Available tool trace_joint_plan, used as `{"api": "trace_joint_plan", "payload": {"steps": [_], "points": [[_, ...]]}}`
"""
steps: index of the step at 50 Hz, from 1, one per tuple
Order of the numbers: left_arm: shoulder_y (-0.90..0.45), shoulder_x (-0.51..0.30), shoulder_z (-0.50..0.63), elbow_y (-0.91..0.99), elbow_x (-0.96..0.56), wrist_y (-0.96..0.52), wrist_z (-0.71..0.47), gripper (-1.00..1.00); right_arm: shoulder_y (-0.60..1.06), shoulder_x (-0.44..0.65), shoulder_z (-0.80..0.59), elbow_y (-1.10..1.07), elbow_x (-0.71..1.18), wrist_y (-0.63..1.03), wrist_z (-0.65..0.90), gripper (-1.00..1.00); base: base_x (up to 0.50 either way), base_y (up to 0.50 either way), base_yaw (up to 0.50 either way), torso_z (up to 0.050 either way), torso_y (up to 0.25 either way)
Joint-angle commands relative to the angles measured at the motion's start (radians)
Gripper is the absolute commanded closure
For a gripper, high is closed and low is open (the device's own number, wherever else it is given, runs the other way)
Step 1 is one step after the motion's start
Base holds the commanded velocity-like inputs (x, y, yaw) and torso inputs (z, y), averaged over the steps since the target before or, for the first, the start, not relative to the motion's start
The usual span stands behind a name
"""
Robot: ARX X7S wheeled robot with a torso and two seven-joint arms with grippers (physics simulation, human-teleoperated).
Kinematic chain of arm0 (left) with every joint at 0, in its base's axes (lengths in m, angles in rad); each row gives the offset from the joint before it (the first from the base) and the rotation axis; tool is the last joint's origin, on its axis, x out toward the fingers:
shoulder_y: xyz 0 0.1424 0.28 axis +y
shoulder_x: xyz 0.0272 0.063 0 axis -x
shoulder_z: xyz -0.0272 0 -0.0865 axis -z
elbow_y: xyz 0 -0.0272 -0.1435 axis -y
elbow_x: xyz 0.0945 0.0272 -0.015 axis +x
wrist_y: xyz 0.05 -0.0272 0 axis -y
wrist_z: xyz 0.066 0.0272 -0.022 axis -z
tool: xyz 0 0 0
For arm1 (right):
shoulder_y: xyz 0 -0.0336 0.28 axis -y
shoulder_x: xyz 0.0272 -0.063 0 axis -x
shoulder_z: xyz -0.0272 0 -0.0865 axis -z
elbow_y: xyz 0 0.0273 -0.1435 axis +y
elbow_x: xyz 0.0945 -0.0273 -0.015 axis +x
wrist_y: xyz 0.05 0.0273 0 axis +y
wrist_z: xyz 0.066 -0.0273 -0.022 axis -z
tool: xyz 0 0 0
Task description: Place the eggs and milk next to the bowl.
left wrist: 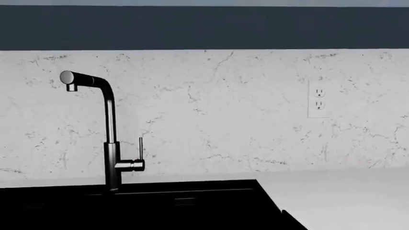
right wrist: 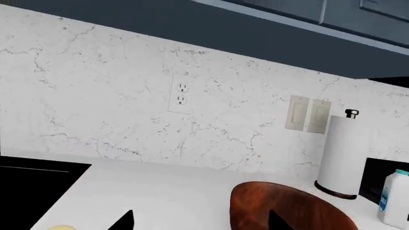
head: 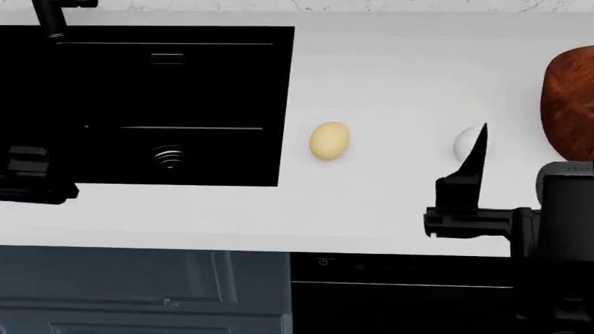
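Right gripper [head: 475, 182]: mine, hanging above the front part of the counter; 1 dark pointed finger [head: 476, 158] rises in the head view, and my wrist view shows 2 finger tips with a wide gap between them, so it is released and grips nothing.
White egg [head: 464, 141]: on the counter right behind that finger, partly hidden by it; I cannot tell whether they touch.
Yellow egg [head: 329, 140]: on the counter well to the left of the white egg, just beside the sink's right edge; a sliver of it shows in my wrist view [right wrist: 62, 228].
Bowl [head: 569, 104]: reddish-brown wood, at the right edge of the head view, near the white egg but apart from it; it lies behind and to the right of my right finger tip in the wrist view [right wrist: 288, 208].
Milk [right wrist: 395, 199]: white jug with teal cap, beyond the bowl, just beside the paper towel roll [right wrist: 347, 153].
Left gripper [head: 33, 177]: at the sink's front left corner; whether it is released or clenched I cannot tell.
Sink [head: 222, 104]: black basin, with the faucet [left wrist: 107, 129] behind it.
Counter [head: 390, 76]: white.
Wall outlet [right wrist: 181, 94]: on the marble backsplash.
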Motion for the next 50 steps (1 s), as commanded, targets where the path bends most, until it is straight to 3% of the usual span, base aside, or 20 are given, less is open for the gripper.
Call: {"api": "trace_joint_plan", "payload": {"steps": [1,9,50], "points": [[-0.114,-0.02,-0.056,-0.04,-0.062,-0.092,0.0,-1.0,0.161,0.063,0.016,0.03,0.02,0.101,-0.022,-1.0,0.0,0.0,0.0,0.0,0.0],[-0.12,-0.027,-0.057,-0.068,-0.046,-0.082,-0.009,-1.0,0.21,0.072,-0.018,0.056,0.01,0.111,-0.024,-1.0,0.0,-0.07,0.0,0.0,0.0],[-0.07,-0.024,-0.027,-0.083,-0.048,-0.049,-0.005,-1.0,0.18,0.075,-0.018,0.05,0.027,0.122,-0.023,-1.0,0.0,-0.5,0.0,0.0,0.0]]}}
